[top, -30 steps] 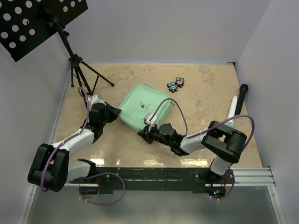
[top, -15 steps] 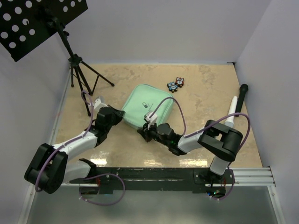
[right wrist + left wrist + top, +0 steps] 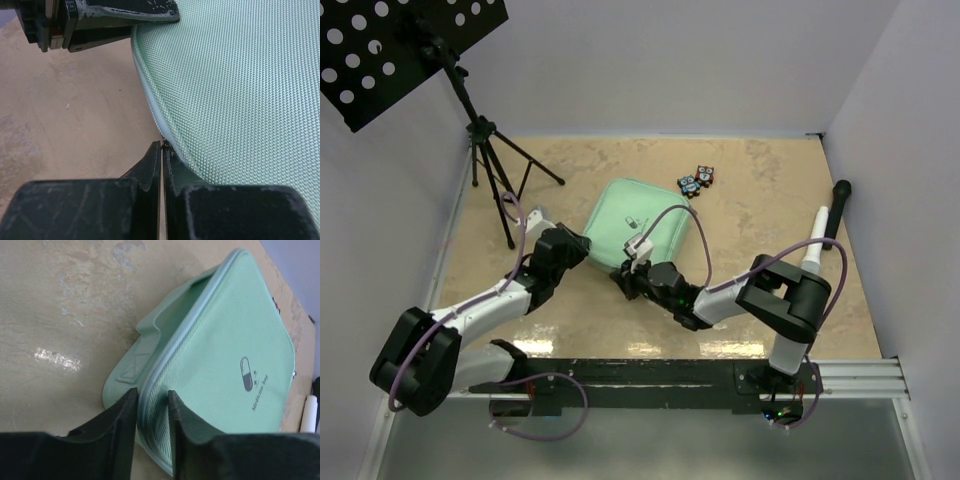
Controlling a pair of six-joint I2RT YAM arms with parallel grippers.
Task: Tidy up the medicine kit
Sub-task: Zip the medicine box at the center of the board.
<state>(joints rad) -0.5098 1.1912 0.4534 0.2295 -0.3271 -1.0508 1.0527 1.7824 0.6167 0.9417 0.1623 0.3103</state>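
Kit [image 3: 638, 222] lies flat on the tabletop [image 3: 750, 190], lid on top with the capsule mark facing up. It looks zipped or nearly so, and it sits right between the two sets of jaws. The left gripper [image 3: 151, 396] has its jaws a little apart astride the kit's corner edge, with the zip seam running up between them. I can't tell whether they pinch it or only sit around it. The right gripper [image 3: 161, 147] has its jaws closed tight, tips touching the kit's lower seam just ahead of them. Whether a zip pull is nipped in there is too small to tell. The left jaws also show at the top of the right wrist view, close by on the same corner. Handling guess: woven fabric shell, padded, soft and light. It would likely dent under a squeeze and skate on the smooth tabletop, so pin one side while pulling. Best holds are the zip pull, the lid rim, or the side strap [image 3: 134, 362] left of the left jaws.
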